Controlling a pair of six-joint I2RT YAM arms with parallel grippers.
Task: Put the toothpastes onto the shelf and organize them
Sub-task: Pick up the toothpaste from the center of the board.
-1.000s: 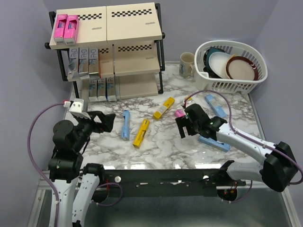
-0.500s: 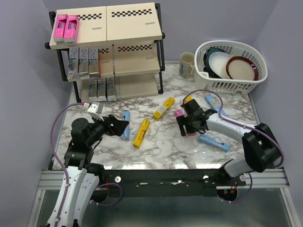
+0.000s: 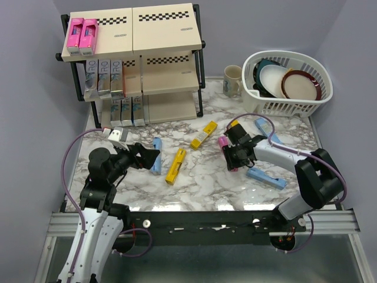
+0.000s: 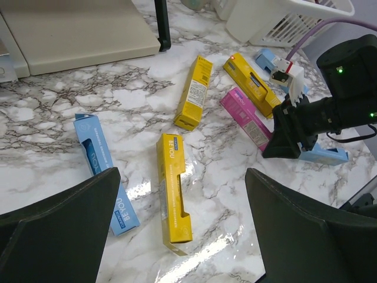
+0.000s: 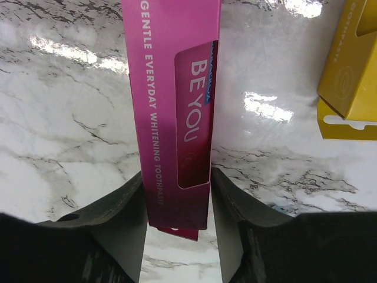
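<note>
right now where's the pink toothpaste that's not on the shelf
In the top view the pink toothpaste sits right of centre on the table, clamped by the right gripper, with a yellow toothpaste lying beside it.

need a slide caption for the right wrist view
Right gripper clamping a glossy pink toothpaste carton on the white marble table, a yellow carton nearby.

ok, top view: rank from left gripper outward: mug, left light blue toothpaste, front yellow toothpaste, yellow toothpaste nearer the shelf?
1. Light blue toothpaste, at left gripper's tips.
2. Front yellow toothpaste, mid-table.
3. Yellow toothpaste nearer the shelf.
4. Mug, back by the basket.
</note>
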